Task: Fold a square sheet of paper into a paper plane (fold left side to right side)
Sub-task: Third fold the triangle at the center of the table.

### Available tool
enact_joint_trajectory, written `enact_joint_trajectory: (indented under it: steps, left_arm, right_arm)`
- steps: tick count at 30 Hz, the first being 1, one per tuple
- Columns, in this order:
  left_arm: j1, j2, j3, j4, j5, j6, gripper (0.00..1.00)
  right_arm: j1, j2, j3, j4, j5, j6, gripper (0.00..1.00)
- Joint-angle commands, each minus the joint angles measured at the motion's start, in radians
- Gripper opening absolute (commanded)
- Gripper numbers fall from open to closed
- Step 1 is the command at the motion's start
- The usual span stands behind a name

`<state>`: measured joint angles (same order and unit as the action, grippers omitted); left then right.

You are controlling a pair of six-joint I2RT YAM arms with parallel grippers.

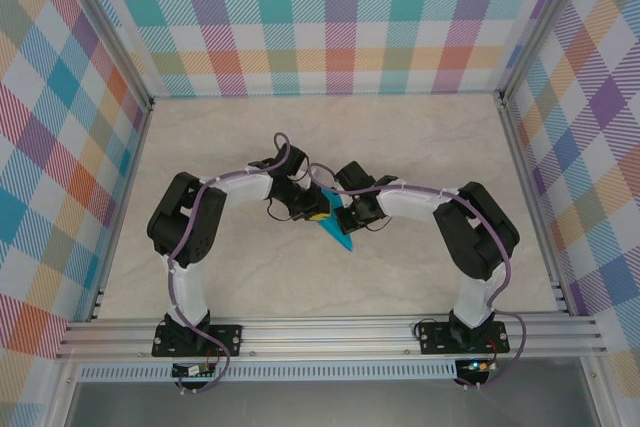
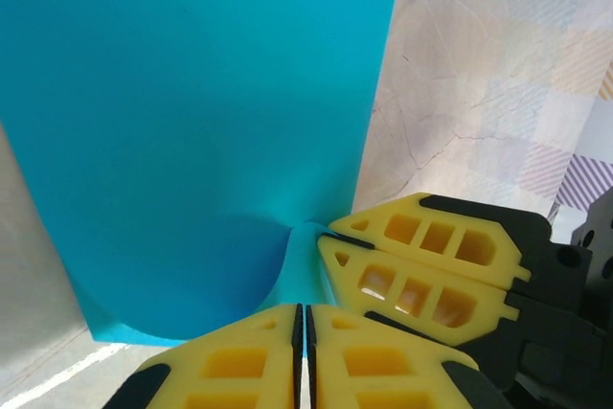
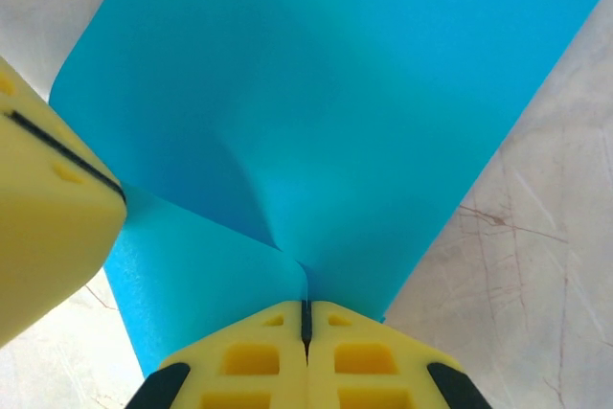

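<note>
No legible text, label, brand, number or sign on any surface here.

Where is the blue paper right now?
Top view: the paper is at the middle of the table, pinched where the left gripper and right gripper meet.

- Table top (image 1: 400, 137): pale beige, marbled, with thin dark veins across it.
- Plaid walls (image 1: 330, 17): on 3 sides of the table, checked in teal, orange, yellow and purple on white.
- Silver slotted rail (image 1: 330, 332): runs along the near edge of the table.
- 2 metal posts (image 1: 105, 27): rise from the back corners.
</note>
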<state>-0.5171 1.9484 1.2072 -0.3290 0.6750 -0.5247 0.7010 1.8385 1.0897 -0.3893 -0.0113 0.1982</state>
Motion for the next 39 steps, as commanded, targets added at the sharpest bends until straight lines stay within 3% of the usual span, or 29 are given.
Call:
enact_joint_trajectory:
  steps: [1,24,31,35,39]
  left_arm:
    - [-0.014,0.026,-0.014,0.007,-0.016,-0.001,0.12]
    - [-0.013,0.041,-0.071,-0.046,-0.111,0.037,0.11]
    - [-0.013,0.040,-0.083,-0.077,-0.145,0.051,0.10]
    - [-0.013,0.040,-0.087,-0.073,-0.148,0.047,0.10]
    - [-0.013,0.035,-0.084,-0.076,-0.149,0.047,0.10]
  right_arm:
    - [0.015,0.081,-0.027,-0.066,0.002,-0.010,0.00]
    - [0.013,0.056,-0.002,-0.064,-0.026,0.002,0.01]
    - [-0.004,-0.029,0.120,-0.142,-0.005,0.011,0.35]
    - [-0.014,-0.097,0.143,-0.198,0.045,0.020,0.46]
    - [-0.014,-0.180,0.090,-0.209,-0.023,0.036,0.52]
